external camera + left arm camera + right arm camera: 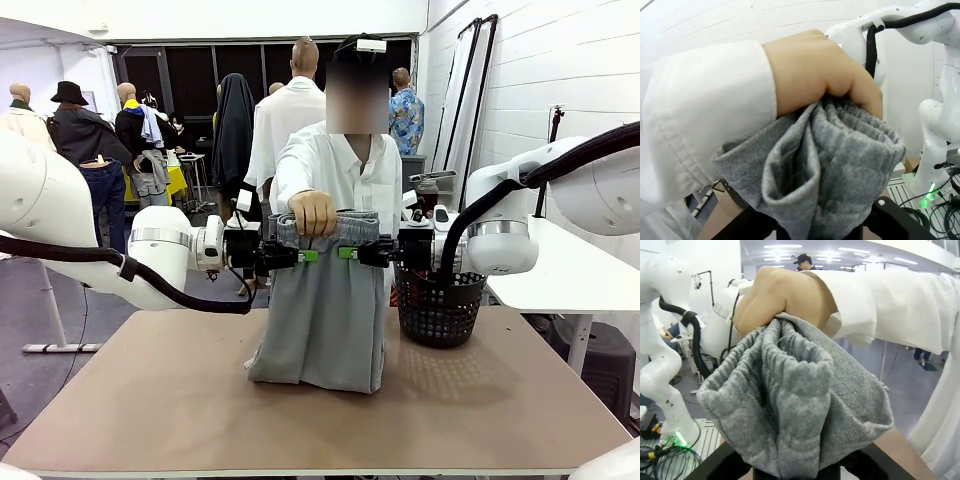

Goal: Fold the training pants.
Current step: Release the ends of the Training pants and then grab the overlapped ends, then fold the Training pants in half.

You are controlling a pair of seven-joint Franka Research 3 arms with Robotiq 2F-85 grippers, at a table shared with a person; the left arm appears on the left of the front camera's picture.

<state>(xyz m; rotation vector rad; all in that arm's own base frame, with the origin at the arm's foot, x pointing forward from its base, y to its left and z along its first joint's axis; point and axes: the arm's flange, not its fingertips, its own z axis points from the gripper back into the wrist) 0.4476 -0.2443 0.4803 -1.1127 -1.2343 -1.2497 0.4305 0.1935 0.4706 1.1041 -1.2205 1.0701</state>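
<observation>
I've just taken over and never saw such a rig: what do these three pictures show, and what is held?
Two white robot arms share a table with a person. The front picture looks across it from between the arms; the other two come from a camera on each wrist, looking along its fingers. The left pincer and right pincer each have one end of the training pants waistband between their fingers; the person's hand grips its middle. The pants hang, their lower end on the table. A black mesh basket stands on the robot's right.
</observation>
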